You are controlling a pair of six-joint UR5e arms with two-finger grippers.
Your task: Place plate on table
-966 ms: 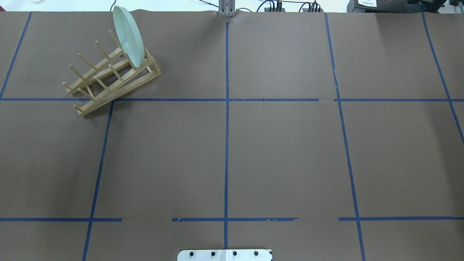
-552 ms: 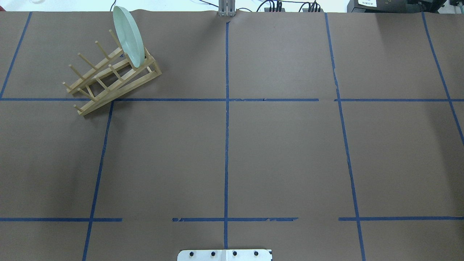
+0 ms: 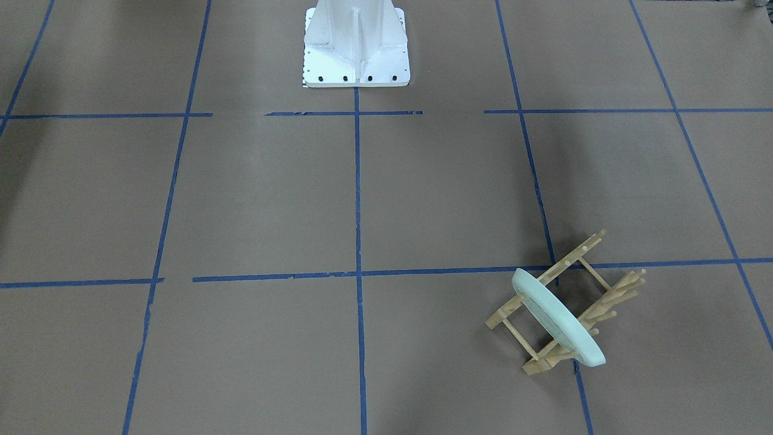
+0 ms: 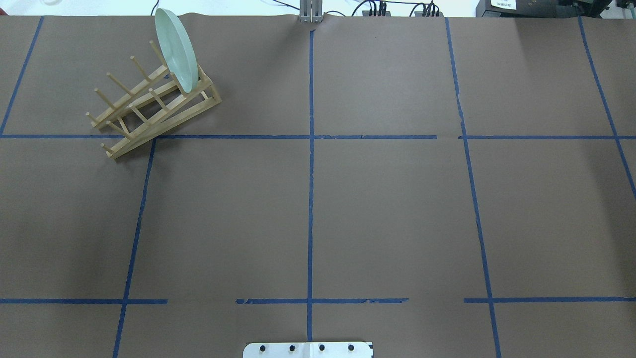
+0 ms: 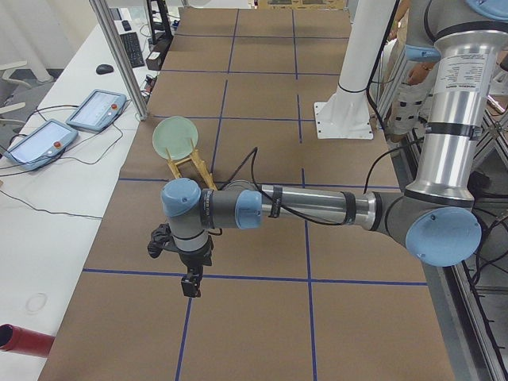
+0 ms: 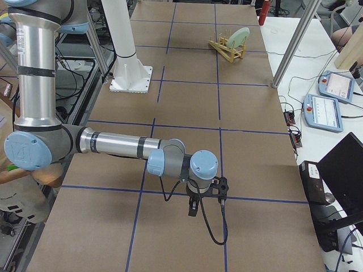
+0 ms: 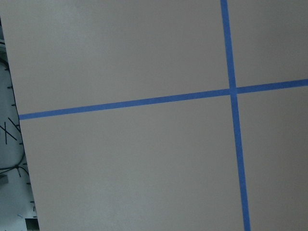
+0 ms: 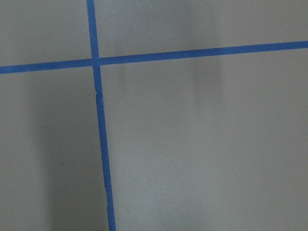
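The pale mint-green plate stands on edge in the end slot of a light wooden peg rack at the far left of the brown table. It also shows in the front-facing view and both side views. My left gripper hangs over the table, well short of the rack. My right gripper hangs over the table's other end, far from the plate. Both are open. Both wrist views show paper and blue tape, and the left one also shows the white bench and cables past the table's edge.
The white robot base stands at the table's near middle edge. A metal post rises at the far side near the rack. Teach pendants and cables lie on the white bench beyond the table's far edge.
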